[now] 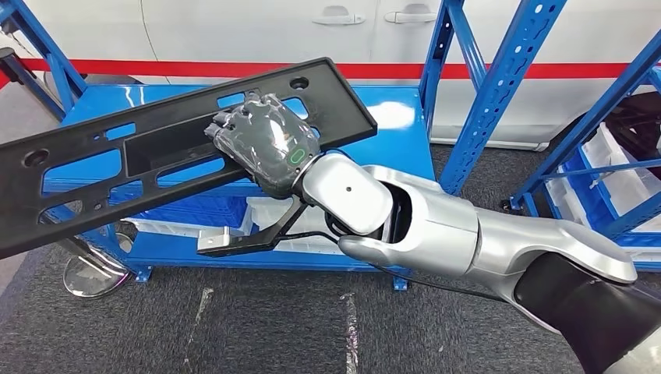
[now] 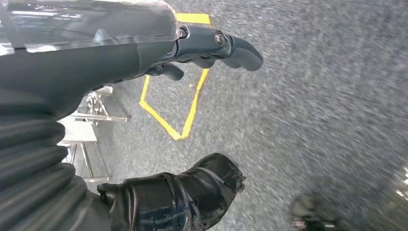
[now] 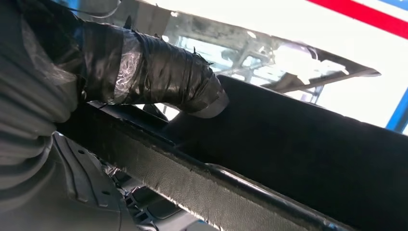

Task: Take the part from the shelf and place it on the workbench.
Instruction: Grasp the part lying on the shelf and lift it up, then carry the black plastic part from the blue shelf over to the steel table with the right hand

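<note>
1. My right hand (image 1: 261,144) grips the part (image 1: 156,152), a long black plastic panel with cut-out slots. In the head view the fingers wrap over its upper edge to the right of the middle, and in the right wrist view the taped thumb (image 3: 163,72) presses against the panel's dark face.
2. The part is lifted and tilted in front of the blue shelf (image 1: 390,125). Its long axis runs from low on my left to high on my right. It reaches farther to the left of my grip than to the right.
3. My left hand (image 2: 192,120) hangs over the grey carpet (image 2: 312,96), near yellow floor tape (image 2: 192,103). Its fingers are apart and hold nothing.
4. I judge the part is off the shelf and the carry to the workbench is next. I do not see the workbench.
5. The long left end will swing wide as I turn, and it could catch the shelf uprights (image 1: 499,93).
</note>
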Robot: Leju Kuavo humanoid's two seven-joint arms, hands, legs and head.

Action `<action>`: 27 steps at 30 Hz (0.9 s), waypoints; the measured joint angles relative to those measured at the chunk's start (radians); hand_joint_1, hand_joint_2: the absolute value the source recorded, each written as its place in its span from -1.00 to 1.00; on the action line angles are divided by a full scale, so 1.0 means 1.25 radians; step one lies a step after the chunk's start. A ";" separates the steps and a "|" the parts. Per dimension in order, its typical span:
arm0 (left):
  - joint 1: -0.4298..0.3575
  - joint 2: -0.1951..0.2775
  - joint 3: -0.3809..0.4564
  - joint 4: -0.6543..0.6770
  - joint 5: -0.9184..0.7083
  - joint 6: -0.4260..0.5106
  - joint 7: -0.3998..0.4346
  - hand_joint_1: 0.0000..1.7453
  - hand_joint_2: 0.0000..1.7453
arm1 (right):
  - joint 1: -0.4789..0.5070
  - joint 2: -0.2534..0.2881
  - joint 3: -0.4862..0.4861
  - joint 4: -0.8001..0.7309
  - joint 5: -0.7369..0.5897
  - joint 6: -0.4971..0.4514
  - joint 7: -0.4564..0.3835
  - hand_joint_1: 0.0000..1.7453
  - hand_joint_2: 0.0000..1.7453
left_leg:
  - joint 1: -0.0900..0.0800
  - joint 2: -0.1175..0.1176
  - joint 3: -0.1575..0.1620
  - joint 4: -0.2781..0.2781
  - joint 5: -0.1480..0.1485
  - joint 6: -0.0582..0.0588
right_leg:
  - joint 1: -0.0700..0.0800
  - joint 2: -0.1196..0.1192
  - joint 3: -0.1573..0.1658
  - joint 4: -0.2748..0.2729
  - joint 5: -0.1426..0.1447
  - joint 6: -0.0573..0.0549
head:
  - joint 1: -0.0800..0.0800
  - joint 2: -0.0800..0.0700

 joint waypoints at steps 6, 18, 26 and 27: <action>-0.004 0.001 0.000 0.000 -0.005 0.000 0.005 -1.00 1.00 | 0.004 -0.003 0.006 0.003 0.000 -0.001 0.003 1.00 1.00 | 0.003 -0.002 0.134 -0.086 0.040 -0.004 | -0.001 0.000 -0.069 0.018 0.042 0.016 | 0.000 0.000; -0.004 0.002 0.000 0.000 -0.006 -0.002 0.014 -1.00 1.00 | 0.012 -0.014 0.006 0.005 -0.013 0.004 0.007 1.00 1.00 | -0.005 0.005 0.082 -0.162 0.108 0.050 | -0.002 0.003 -0.112 0.232 -0.074 0.045 | 0.014 0.000; -0.002 -0.001 0.000 0.000 -0.007 -0.005 0.015 -1.00 1.00 | 0.011 -0.014 0.005 0.004 -0.025 0.007 0.007 1.00 1.00 | -0.002 0.003 0.041 -0.168 0.157 0.021 | 0.012 0.001 0.058 -0.021 -0.029 0.017 | 0.018 0.000; -0.002 -0.001 0.000 0.000 -0.007 -0.006 0.015 -1.00 1.00 | 0.011 -0.014 0.005 0.004 -0.027 0.007 0.007 1.00 1.00 | -0.002 0.002 0.035 -0.159 0.140 0.017 | 0.009 -0.001 0.052 -0.028 -0.019 0.013 | 0.018 0.000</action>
